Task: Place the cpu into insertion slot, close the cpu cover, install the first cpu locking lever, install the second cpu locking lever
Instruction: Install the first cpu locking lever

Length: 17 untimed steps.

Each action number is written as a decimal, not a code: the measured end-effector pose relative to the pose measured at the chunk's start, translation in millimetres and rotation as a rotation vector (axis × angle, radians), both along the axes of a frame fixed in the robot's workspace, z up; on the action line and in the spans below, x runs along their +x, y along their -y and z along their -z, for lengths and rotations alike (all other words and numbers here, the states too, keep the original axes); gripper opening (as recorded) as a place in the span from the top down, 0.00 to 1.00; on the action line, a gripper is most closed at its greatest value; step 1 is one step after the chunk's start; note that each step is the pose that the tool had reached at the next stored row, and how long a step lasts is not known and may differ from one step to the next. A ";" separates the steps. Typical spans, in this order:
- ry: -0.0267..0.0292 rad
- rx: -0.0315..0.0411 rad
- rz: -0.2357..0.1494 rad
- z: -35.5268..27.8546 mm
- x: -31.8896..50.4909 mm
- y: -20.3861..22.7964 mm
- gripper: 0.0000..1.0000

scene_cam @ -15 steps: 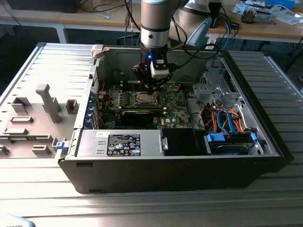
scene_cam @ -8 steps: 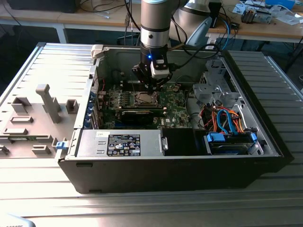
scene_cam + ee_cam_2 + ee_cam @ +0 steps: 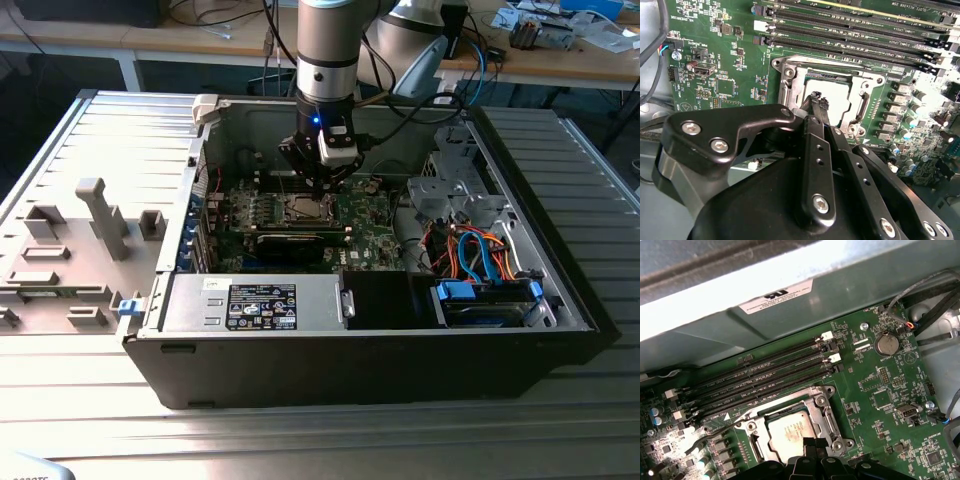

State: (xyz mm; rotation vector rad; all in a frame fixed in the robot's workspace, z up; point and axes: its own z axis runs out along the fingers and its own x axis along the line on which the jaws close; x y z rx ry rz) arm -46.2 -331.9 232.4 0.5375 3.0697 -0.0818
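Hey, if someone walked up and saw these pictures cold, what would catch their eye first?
The grey robot arm reaching down into the open computer case in the exterior view, its gripper low over the green motherboard. In the first wrist view, the cpu lies in the silver-rimmed insertion slot, right beside the black gripper.

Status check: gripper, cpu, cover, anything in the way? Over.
Gripper shut, tips at the cpu cover edge. Cpu seated, cover flat over it. Memory slots alongside, not touched.
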 end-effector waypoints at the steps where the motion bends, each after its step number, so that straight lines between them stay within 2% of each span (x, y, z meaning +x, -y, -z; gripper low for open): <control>1: 0.0000 0.0000 0.000 0.0 0.0 0.0 0.89; 17: 0.0000 0.0000 -0.010 0.1 0.0 0.0 0.89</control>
